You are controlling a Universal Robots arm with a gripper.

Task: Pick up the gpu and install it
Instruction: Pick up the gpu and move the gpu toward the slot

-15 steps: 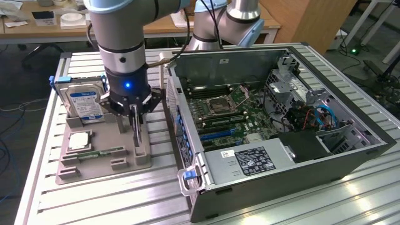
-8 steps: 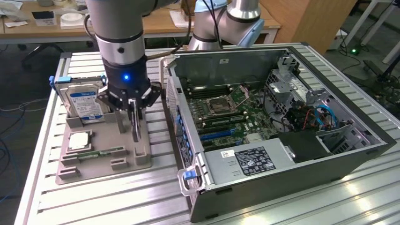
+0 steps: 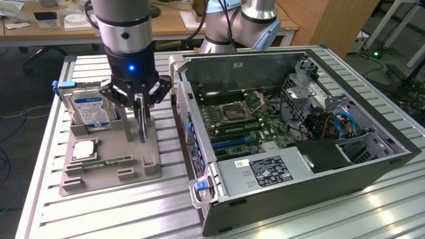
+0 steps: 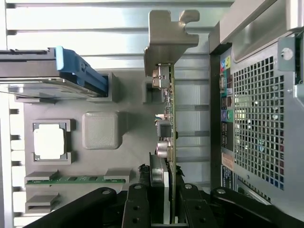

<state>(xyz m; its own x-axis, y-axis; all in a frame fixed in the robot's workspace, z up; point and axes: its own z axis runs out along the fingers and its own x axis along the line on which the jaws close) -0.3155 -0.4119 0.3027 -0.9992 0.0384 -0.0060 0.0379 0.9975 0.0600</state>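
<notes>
**Position.** The gpu (image 3: 142, 127) is held in the gripper, lifted above the grey holder tray (image 3: 113, 179), on the side of the tray nearest the computer case (image 3: 292, 124). The wrist view shows the card edge-on. Its green board (image 4: 172, 118) has small components (image 4: 163, 127) standing off one face. The silver end bracket (image 4: 166, 42) is at the end farthest from the wrist.

**Grip.** The jaws straddle the card at the end opposite the bracket and pinch it across its two flat faces. The card has left its slot in the tray.

**Handling (judged).**
- The card is light, thin and stiff.
- It is fragile at the soldered parts and along the contact edge.
- The flat faces are the correct place to hold it, clear of the bracket and the connectors.
- The smooth faces may slip or pivot if the pinch sits off-centre.

**Surface.**
- The tray lies on a ribbed aluminium table (image 3: 99, 214).
- The tray carries an upright hard drive (image 3: 89, 112), a processor chip (image 3: 84, 148) and a memory stick (image 3: 106, 163), all apart from the card.
- The case lies open just beside the tray, with the motherboard (image 3: 239, 119) and the power supply (image 3: 265, 169) exposed.

**Room.** Wooden desks (image 3: 166, 22) stand behind the table. Cables (image 3: 10, 164) trail on the floor at the exterior view's left.
</notes>
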